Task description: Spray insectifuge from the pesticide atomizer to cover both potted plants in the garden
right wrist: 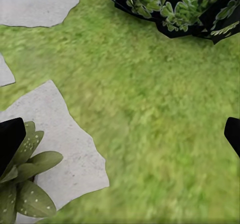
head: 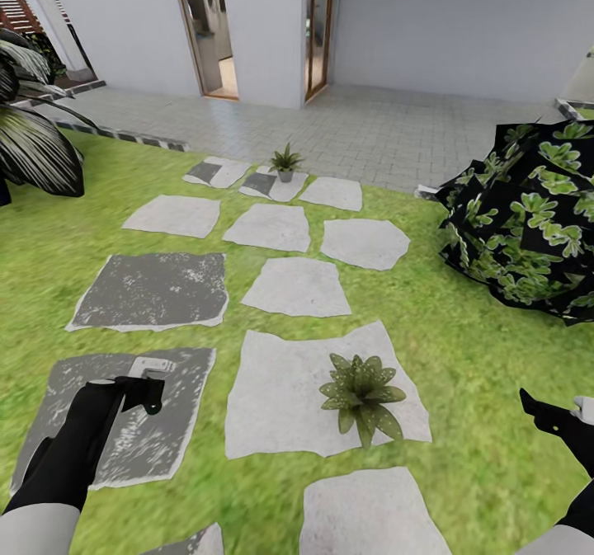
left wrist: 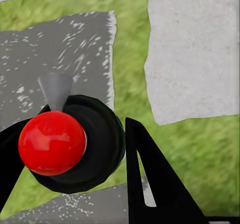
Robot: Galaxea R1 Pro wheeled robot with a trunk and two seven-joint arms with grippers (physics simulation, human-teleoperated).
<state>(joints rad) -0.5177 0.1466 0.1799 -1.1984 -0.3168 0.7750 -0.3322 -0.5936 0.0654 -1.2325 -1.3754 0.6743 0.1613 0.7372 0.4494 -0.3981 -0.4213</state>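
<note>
My left gripper (head: 142, 390) is shut on the pesticide atomizer (head: 148, 371), whose pale trigger head pokes out ahead of the fingers over a dark stepping stone. In the left wrist view the atomizer (left wrist: 51, 142) shows its round red knob, dark round body and grey nozzle between the black fingers (left wrist: 150, 179). One potted plant (head: 361, 390) stands on a pale stone to the right of that gripper; the plant's leaves (right wrist: 25, 184) also show in the right wrist view. The other potted plant (head: 285, 162) sits far ahead near the paving. My right gripper (head: 551, 416) hangs open over grass.
A big dark bush (head: 528, 217) fills the right side of the lawn. A striped-leaf palm plant (head: 33, 143) stands at the far left. Grey paving (head: 371, 126) and open doorways (head: 210, 27) lie beyond the stepping stones (head: 297, 287).
</note>
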